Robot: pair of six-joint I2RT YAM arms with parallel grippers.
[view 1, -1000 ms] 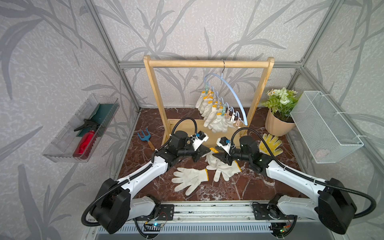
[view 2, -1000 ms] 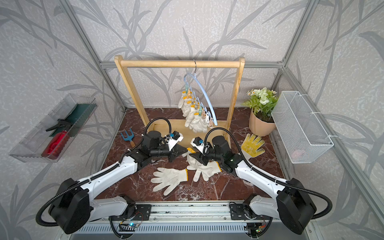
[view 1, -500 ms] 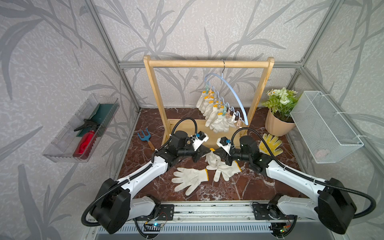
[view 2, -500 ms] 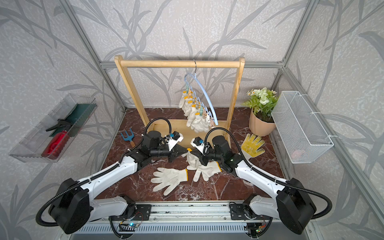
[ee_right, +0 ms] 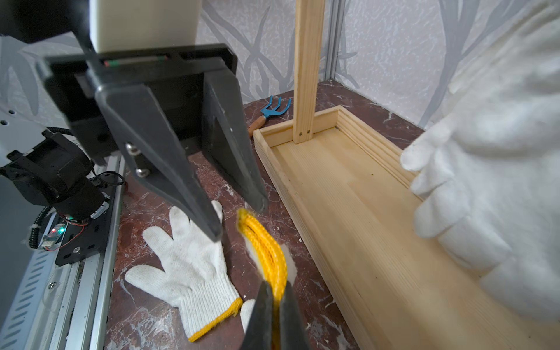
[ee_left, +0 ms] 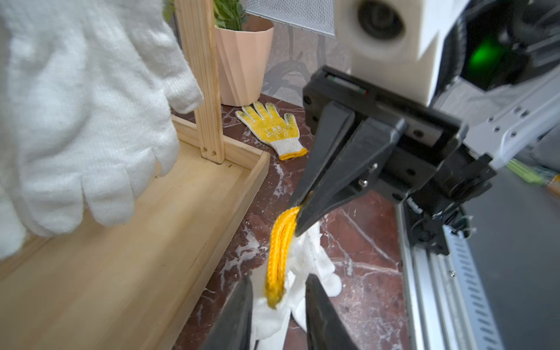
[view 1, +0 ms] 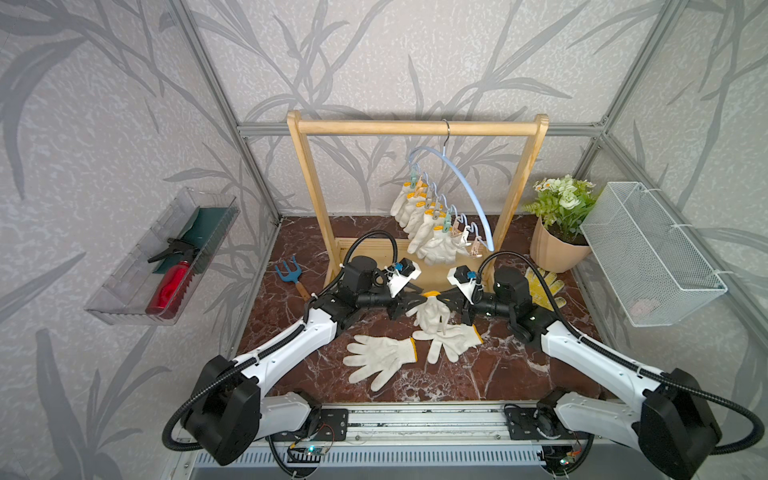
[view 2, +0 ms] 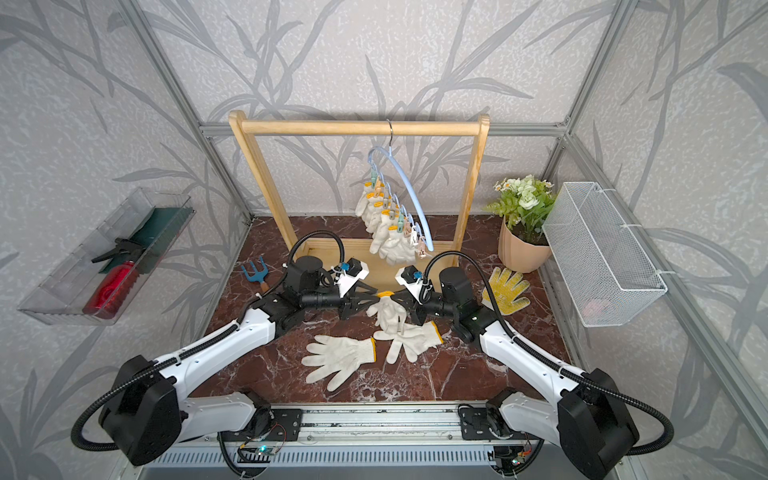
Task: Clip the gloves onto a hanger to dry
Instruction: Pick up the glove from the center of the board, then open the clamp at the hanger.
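A: Pinching the held glove by one end of its yellow cuff w/ the R gripper, clamped tight. Why there?

B: Prob. the firmest bit. Keeps the hem taut & uppermost, ready for a clip. Leaves the rest dangling toward the table.

A: And the L gripper?

B: Partway open, straddling the cuff's other end w/o biting. Looks like leaving the carry to the R arm, but only a guess.

A: Located where?

B: Low, between both arms, just in front of the wooden rack, below & in front of the hanger.

A: Hanger itself?

B: Hooked on the top bar, slanting down. Several pegged gloves along it, a few clips bare at the low end.

A: Fabric?

B: Off-white knit, limp, bunched below the hem. Yellow trim folded double in the pinch. Not yet hung, lying flat nearby: left spare & right spare.
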